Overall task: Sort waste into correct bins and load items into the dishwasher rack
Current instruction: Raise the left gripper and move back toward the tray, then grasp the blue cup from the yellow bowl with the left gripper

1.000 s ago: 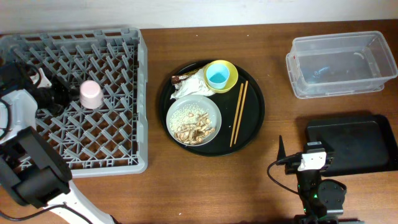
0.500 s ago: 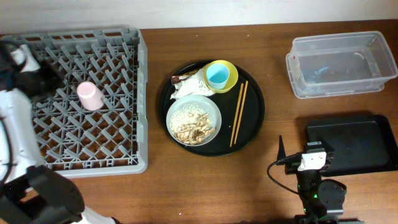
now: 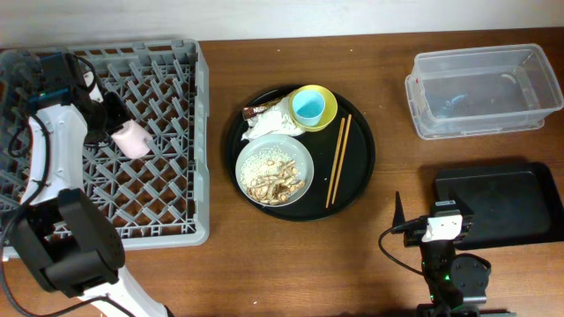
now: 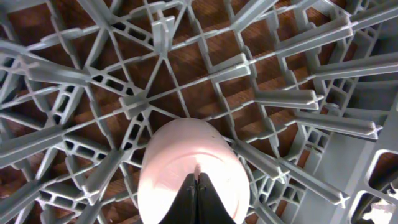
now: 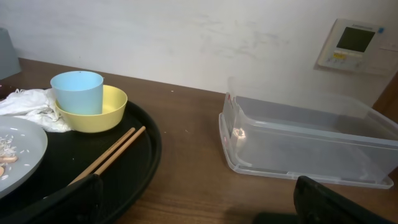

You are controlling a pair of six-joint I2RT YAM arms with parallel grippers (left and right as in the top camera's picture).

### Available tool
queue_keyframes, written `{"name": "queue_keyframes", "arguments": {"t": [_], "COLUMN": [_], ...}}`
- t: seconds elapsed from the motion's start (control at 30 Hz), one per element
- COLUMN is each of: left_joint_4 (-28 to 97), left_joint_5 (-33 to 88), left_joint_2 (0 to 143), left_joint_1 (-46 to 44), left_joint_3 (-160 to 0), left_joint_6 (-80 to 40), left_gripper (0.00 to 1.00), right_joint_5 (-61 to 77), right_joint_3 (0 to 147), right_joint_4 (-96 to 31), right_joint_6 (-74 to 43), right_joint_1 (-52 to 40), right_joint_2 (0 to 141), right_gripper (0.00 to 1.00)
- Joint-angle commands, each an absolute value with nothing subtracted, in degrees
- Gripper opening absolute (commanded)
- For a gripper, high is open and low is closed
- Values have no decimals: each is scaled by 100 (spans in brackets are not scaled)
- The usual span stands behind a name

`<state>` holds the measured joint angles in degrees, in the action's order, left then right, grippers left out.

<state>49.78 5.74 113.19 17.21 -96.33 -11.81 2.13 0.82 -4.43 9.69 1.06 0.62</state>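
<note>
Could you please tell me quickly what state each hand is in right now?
Left hand: closed, gripping nothing, tips pointing at the pink cup.
Right hand: open, holding nothing.

Overhead, calling the table's far edge twelve o'clock. The round tray (image 3: pixel 357 187) sits mid-table. The rack (image 3: pixel 201 132) is at its nine o'clock, the tub (image 3: pixel 416 101) is off at two, and the shallow tray (image 3: pixel 502 207) is at four, nearer me and apart from the tub.

In the rack a cup (image 3: pixel 130 139) lies among the pegs, right of the middle (my left pincer (image 4: pixel 198 183) is right over it).

On the round tray, the bowl (image 3: pixel 328 99) is at twelve to one, with a second cup (image 3: pixel 308 108) standing in it. The chopsticks (image 3: pixel 338 158) are at three, side by side, running twelve to six. The dish (image 3: pixel 306 154) is at seven, with rice (image 3: pixel 264 160) and scraps (image 3: pixel 275 187) on it. The napkin (image 3: pixel 264 125) is at ten, against the bowl and just behind the dish. The wrapper (image 3: pixel 254 112) is at eleven, by the rim.
</note>
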Motion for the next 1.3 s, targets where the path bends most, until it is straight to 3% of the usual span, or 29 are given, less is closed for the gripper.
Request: {"name": "queue_keyframes", "arguments": {"t": [0.0,0.17,0.37,0.4,0.5,0.6,0.77,0.9,0.97,1.27], "left_joint_4": [5022,5553,5642,5623,5564,5203,4088,3197,2899,2484], "left_joint_5": [589,871,2331,2456,2526,2412,1629,1542,779,-54], "left_joint_2": [11426,10921,9942,9894,9902,10047,10610,11087,11443,12274], "left_joint_1": [1752,1734,1409,1297,694,-150,-1496,-2235,-2659,-3374], "left_joint_3": [-9723,-10184,-10298,-10298,-10296,-10296,-10296,-10296,-10296,-10296], "left_joint_6": [-1406,-1406,-1406,-1404,-1293,-1186,-1181,-366,-32,423], "left_gripper": [1,2,20,30,46,51,53,53,53,53], "right_joint_5": [143,143,143,143,143,143,143,143,143,143], "right_joint_3": [32,32,32,32,32,32,32,32,32,32], "right_joint_4": [-451,-451,-451,-451,-451,-451,-451,-451,-451,-451], "right_joint_6": [1007,1007,1007,1007,1007,1007,1004,1004,1007,1007], "right_joint_1": [75,75,75,75,75,75,75,75,75,75], "right_joint_2": [40,40,40,40,40,40,40,40,40,40], "right_gripper": [98,98,98,98,98,98,98,98,98,98]}}
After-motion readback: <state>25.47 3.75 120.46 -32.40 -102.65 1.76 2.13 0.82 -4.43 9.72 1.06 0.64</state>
